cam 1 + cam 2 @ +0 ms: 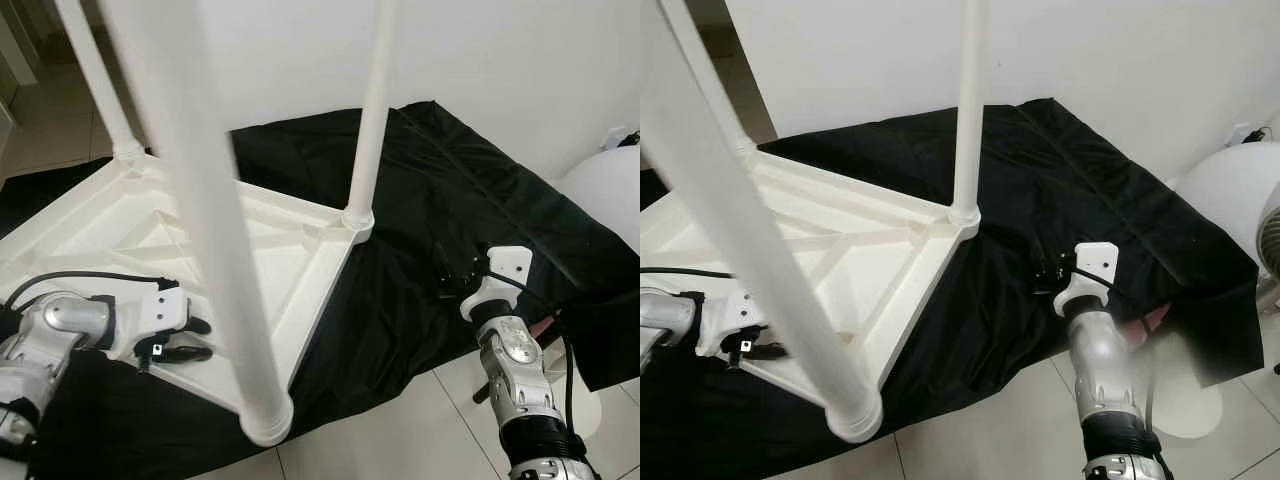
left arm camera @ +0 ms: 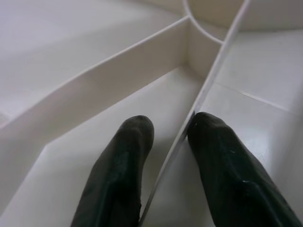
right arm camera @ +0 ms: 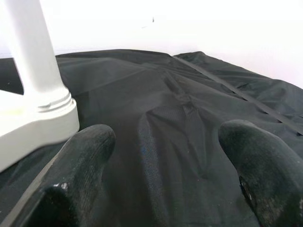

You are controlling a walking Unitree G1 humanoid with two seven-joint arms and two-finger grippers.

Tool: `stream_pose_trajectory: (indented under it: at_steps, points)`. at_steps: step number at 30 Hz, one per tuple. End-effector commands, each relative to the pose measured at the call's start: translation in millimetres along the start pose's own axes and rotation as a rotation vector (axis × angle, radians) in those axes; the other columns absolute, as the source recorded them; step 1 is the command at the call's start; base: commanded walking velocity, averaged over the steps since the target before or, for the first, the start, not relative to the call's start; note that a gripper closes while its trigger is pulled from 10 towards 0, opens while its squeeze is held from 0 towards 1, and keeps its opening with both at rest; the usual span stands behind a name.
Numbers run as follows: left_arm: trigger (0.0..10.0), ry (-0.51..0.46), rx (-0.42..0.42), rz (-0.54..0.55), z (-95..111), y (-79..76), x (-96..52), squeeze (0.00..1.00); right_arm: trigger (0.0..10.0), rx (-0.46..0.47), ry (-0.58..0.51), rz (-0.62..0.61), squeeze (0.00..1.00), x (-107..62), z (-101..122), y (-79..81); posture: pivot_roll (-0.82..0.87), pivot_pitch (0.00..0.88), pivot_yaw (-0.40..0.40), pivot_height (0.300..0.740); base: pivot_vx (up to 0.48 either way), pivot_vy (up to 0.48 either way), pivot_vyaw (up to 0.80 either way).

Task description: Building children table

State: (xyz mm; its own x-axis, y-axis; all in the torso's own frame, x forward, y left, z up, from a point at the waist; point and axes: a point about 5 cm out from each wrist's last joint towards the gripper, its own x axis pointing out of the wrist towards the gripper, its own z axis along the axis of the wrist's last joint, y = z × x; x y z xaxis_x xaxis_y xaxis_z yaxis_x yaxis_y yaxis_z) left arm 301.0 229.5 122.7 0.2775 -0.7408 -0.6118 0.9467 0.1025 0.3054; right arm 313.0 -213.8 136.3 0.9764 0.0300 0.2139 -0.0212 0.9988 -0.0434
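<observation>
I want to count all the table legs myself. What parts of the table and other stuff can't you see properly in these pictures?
- The leg tops: the near leg, the right leg and the far leg run off the eye views' upper edge.
- The upside-down tabletop: its left part is cut by the frame edge, so a fourth leg can't be confirmed.
- The black cloth hides the floor beneath.
- The white round object, far right, is cut off.
</observation>
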Motion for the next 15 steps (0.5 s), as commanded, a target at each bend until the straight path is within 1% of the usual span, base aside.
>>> stream_pose_trajectory:
  at_steps: [1, 2, 3, 4, 5, 6, 8, 10, 11, 12, 13, 14, 15]
  points:
    - [0.6, 0.011, -0.060, 0.040, -9, -1.0, -2.8, 0.00, 10.0, -0.001, 0.000, -0.010, 0.00, -2.6, -2, -0.7, 0.01, 0.072, 0.044, 0.740, 0.000, 0.000, 0.00]
    - [0.6, 0.007, -0.060, 0.044, -9, 0.0, -2.4, 0.00, 10.0, -0.002, 0.000, -0.010, 0.00, -2.5, -2, -0.6, 0.01, 0.072, 0.044, 0.740, 0.000, 0.000, 0.00]
    - [0.5, -0.020, -0.063, 0.058, -4, 3.1, -0.1, 0.00, 10.0, -0.001, 0.000, -0.010, 0.00, -2.0, -2, -0.3, 0.01, 0.071, 0.042, 0.740, 0.000, 0.000, 0.00]
    - [0.5, -0.020, -0.063, 0.058, -4, 3.1, -0.1, 0.00, 10.0, -0.001, 0.000, -0.010, 0.00, -2.0, -2, -0.3, 0.01, 0.071, 0.042, 0.740, 0.000, 0.000, 0.00]
    - [0.4, -0.054, -0.059, 0.074, 2, 6.6, 2.6, 0.00, 10.0, -0.001, -0.001, -0.009, 0.00, -1.3, -2, 0.1, 0.01, 0.071, 0.042, 0.740, 0.000, 0.000, 0.00]
    - [0.4, -0.054, -0.059, 0.074, 2, 6.6, 2.6, 0.00, 10.0, -0.001, -0.001, -0.009, 0.00, -1.3, -2, 0.1, 0.01, 0.071, 0.042, 0.740, 0.000, 0.000, 0.00]
    - [0.2, -0.117, -0.047, 0.096, 13, 12.6, 8.6, 0.00, 10.0, -0.001, -0.004, -0.010, 0.00, 0.4, -1, 0.1, 0.02, 0.070, 0.041, 0.740, 0.000, 0.000, 0.00]
    - [0.2, -0.117, -0.047, 0.096, 13, 12.6, 8.6, 0.00, 10.0, -0.001, -0.004, -0.010, 0.00, 0.4, -1, 0.1, 0.02, 0.070, 0.041, 0.740, 0.000, 0.000, 0.00]
    - [2.1, -0.139, -0.032, 0.111, 18, 16.0, 13.2, 0.00, 10.0, 0.000, -0.005, -0.010, 0.00, 1.2, -1, 0.4, 0.02, 0.070, 0.038, 0.740, 0.000, 0.000, 0.00]
    - [2.1, -0.139, -0.032, 0.111, 18, 16.0, 13.2, 0.00, 10.0, 0.000, -0.005, -0.010, 0.00, 1.2, -1, 0.4, 0.02, 0.070, 0.038, 0.740, 0.000, 0.000, 0.00]
    - [2.5, -0.179, -0.027, 0.139, 27, 20.7, 20.4, 0.00, 10.0, 0.002, -0.006, -0.010, 0.00, 1.8, -1, 1.0, 0.02, 0.069, 0.037, 0.740, 0.000, 0.000, 0.00]
    - [3.4, -0.215, -0.025, 0.162, 35, 24.6, 27.1, 0.00, 10.0, 0.003, -0.007, -0.008, 0.00, 2.3, -1, 2.2, 0.01, 0.069, 0.040, 0.740, 0.000, 0.000, 0.00]
    - [3.4, -0.215, -0.025, 0.162, 35, 24.6, 27.1, 0.00, 10.0, 0.003, -0.007, -0.008, 0.00, 2.3, -1, 2.2, 0.01, 0.069, 0.040, 0.740, 0.000, 0.000, 0.00]
